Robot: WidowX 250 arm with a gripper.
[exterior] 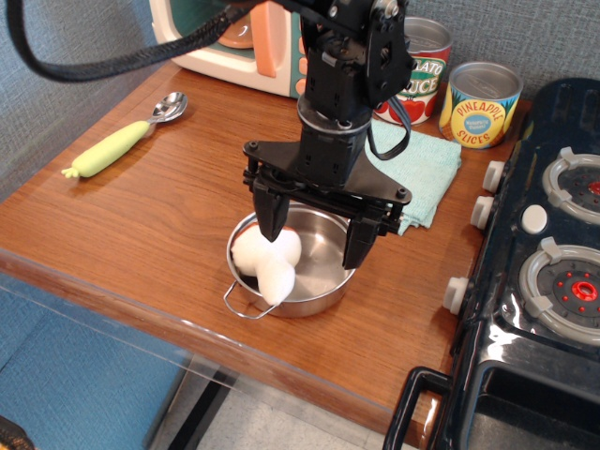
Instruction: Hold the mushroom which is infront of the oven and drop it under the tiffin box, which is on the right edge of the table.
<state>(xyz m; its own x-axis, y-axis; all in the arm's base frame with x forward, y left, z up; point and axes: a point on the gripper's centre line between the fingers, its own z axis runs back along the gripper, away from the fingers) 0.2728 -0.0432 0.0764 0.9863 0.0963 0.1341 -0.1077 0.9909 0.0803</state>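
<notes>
The wood-grain table point(178, 202) fills the left and middle of the view, its rounded front edge running from 9 o'clock down toward 5 o'clock. A black toy stove point(544, 281) with grey burners takes up the right side from 2 to 5 o'clock. The black robot arm point(352, 84) comes down from 12 o'clock over the middle of the table, a thick black cable looping off to the upper left. Behind it at 11 o'clock stands the toy oven point(239, 42), cream with peach-orange buttons and handle, partly hidden by the arm. A light teal cloth point(422, 169) lies on the table at 2 o'clock from centre, with a tomato can point(422, 80) and a pineapple slices can point(483, 103) side by side just behind it. The tiffin box point(323, 272), a shallow shiny steel pan with a wire loop handle toward the front edge, sits just below centre. A spoon with a yellow-green handle point(117, 145) lies at 9 to 10 o'clock, well apart from the pan.

The gripper point(311, 228) hangs over the tiffin box with its two fingers spread wide apart, clamped on nothing. The mushroom point(267, 262) lies in the tiffin box at its 9 o'clock side, leaning on the rim, directly beneath the finger on the viewer's left; whether that fingertip touches it cannot be told.
</notes>
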